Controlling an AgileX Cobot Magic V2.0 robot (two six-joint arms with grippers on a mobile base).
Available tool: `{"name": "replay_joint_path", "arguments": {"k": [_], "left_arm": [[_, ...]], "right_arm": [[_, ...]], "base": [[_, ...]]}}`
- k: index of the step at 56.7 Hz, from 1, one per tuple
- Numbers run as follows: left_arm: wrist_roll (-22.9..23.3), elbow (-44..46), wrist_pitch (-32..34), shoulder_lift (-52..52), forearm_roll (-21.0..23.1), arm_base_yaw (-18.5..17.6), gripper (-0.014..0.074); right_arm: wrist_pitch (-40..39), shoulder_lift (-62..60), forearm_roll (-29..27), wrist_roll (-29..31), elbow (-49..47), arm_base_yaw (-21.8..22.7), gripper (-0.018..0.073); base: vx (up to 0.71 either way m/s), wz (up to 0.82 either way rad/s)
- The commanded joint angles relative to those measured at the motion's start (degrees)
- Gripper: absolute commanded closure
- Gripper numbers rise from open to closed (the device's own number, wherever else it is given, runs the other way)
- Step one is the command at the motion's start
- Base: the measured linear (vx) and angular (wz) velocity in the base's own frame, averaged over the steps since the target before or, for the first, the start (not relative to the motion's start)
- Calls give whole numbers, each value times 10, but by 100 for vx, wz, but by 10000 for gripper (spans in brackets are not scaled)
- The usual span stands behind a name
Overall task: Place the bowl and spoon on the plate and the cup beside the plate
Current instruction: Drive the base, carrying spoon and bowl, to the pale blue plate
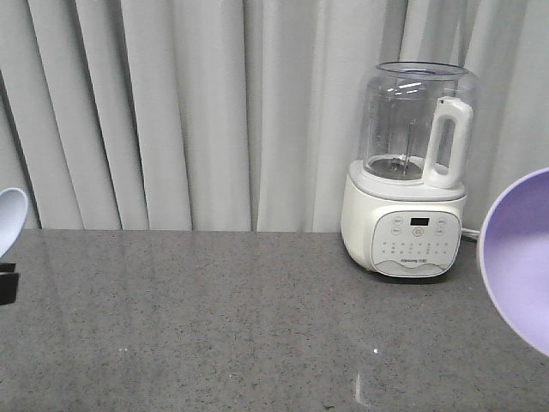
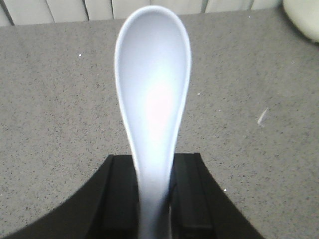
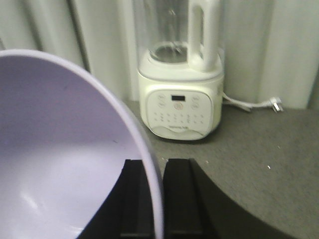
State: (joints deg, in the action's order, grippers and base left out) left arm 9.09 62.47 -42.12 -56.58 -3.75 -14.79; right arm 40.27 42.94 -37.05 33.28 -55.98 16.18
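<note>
Basically both arms are loaded. The left claw (image 2: 153, 174) is closed on the handle of the spoon (image 2: 153, 84). The spoon's long axis runs 6 to 12 o'clock in the left wrist view, in line with the claw, with the scoop out at 12 and hollow side up. The right claw (image 3: 155, 172) is clamped on the rim of the bowl (image 3: 60, 149), one finger inside and one outside. The bowl is tipped up on edge and fills the 9 o'clock side of the right wrist view.

From the front, the spoon sits at the 9 o'clock edge of frame and the bowl at the 3 o'clock edge, well apart. Both look to be held above the grey surface (image 1: 214, 326), not resting on it.

Key relation: the plate is not in any view, and neither is the cup, so I cannot tell which way the plate lies from either claw or which arm is nearer. Only a white blender (image 1: 410, 172) stands on the surface, at roughly 1 o'clock against the curtain (image 1: 171, 112), well ahead of the right claw.

Likely the bowl goes down first and needs levelling from its tilt before release. The spoon's axis then has to be matched to the plate.
</note>
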Motion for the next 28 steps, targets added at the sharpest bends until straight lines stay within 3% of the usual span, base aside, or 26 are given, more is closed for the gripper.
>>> {"name": "replay_joint_path", "arguments": {"k": [1,10,28], "left_arm": [[0,-28,79,70,8,-5,603],[0,-91,93,182,5,-5,603],[0,-136,104,291,-1,-5,603]], "right_arm": [[-49,-38,-81,55,15,2,568],[-48,-94,-142,95,62,2,568],[-37,-112,-157,97,67,2,568]], "base": [[0,0],[0,0],[0,0]]}}
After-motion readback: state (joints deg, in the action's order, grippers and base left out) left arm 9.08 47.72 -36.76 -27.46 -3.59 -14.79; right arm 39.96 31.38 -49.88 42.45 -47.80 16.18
